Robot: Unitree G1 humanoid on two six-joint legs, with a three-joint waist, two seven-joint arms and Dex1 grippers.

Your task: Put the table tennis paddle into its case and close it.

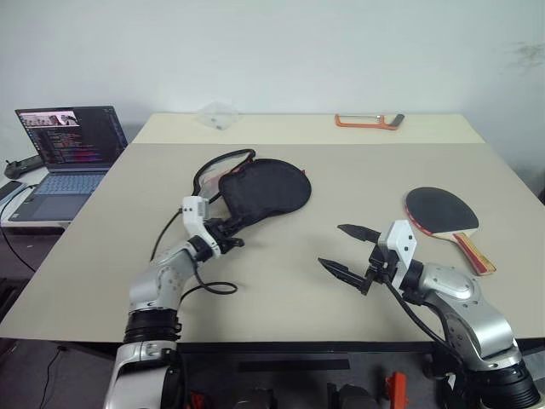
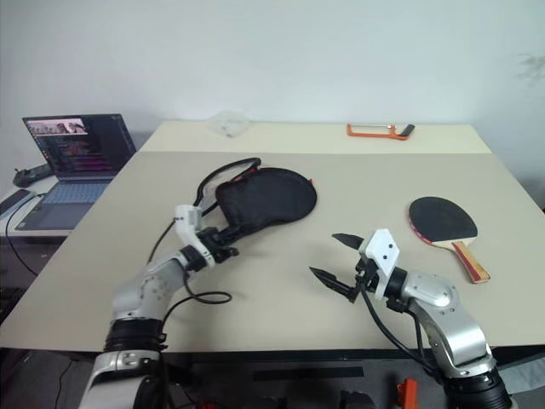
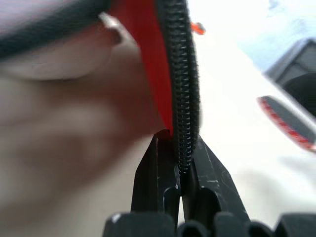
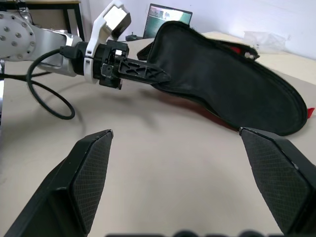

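My left gripper (image 1: 232, 228) clamped on the case (image 1: 264, 191) zipper edge, my right gripper (image 1: 349, 249) spread wide, paddle (image 1: 444, 214) apart on table (image 1: 281, 281).

The case (image 1: 260, 192) is black fabric, with a strip of bright red showing beside its black zip teeth where the left tool (image 1: 232, 235) pinches the edge; a red sliver also peeks from under its far rim. Both tools have black fingers on white and silver-grey housings, and the right tool (image 1: 349, 249) has finely cross-hatched black pads (image 4: 89, 173). Off to the right tool's outer side, the table tennis paddle (image 1: 441, 210) has a black rubber face rimmed in red and a handle striped tan and red. The worktop (image 1: 281, 281) is plain pale beige. Far beyond both tools lies an orange-framed item (image 1: 368, 120) with a dark end.
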